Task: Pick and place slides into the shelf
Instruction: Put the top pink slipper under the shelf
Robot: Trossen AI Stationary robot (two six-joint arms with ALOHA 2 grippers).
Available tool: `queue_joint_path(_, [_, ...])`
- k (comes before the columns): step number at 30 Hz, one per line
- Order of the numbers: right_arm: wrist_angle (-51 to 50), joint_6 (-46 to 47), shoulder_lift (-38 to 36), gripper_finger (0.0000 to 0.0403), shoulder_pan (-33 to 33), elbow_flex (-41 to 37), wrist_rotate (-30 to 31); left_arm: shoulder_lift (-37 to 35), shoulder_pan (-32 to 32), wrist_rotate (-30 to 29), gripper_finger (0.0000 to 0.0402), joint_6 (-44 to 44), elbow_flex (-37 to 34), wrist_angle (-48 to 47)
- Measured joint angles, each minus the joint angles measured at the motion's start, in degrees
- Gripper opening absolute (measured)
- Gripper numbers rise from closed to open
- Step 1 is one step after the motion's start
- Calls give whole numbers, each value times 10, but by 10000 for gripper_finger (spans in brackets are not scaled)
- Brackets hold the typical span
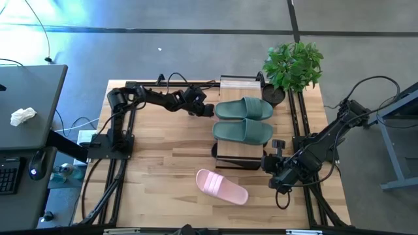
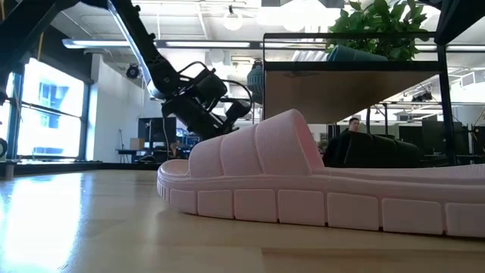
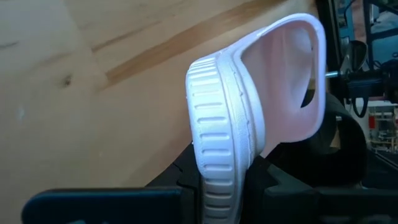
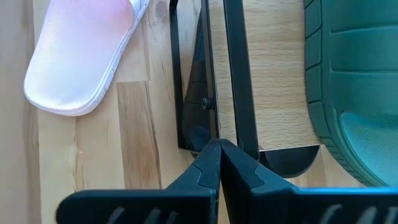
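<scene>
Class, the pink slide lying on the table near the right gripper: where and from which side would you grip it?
Probably the bare heel half of the pink slide, pinched across its side edges from above: it lies sole-down, the strap covers the other end, and the heel is nearer the shut right gripper. The left gripper holds the other pink slide.

Two slides [image 1: 243,119] lie on the shelf [image 1: 238,155], a third slide [image 1: 222,185] before it.
</scene>
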Motion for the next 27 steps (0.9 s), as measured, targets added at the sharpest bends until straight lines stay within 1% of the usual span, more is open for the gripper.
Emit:
queue_joint_path(5, [0, 2, 0, 0, 0, 0, -1, 0, 0, -2, 49, 5, 0, 3])
queue_joint_path(11, [-1, 4, 0, 0, 0, 0, -4, 1, -2, 4, 98, 7, -1, 6])
queue_joint_path(16, [-1, 8, 0, 0, 0, 0, -5, 1, -1, 4, 125, 7, -1, 7])
queue_joint_path(21, [-1, 12, 0, 0, 0, 0, -5, 1, -1, 1, 140, 13, -1, 8])
queue_joint_path(27, [-1, 12, 0, 0, 0, 0, -6, 1, 0, 10, 152, 43, -1, 2])
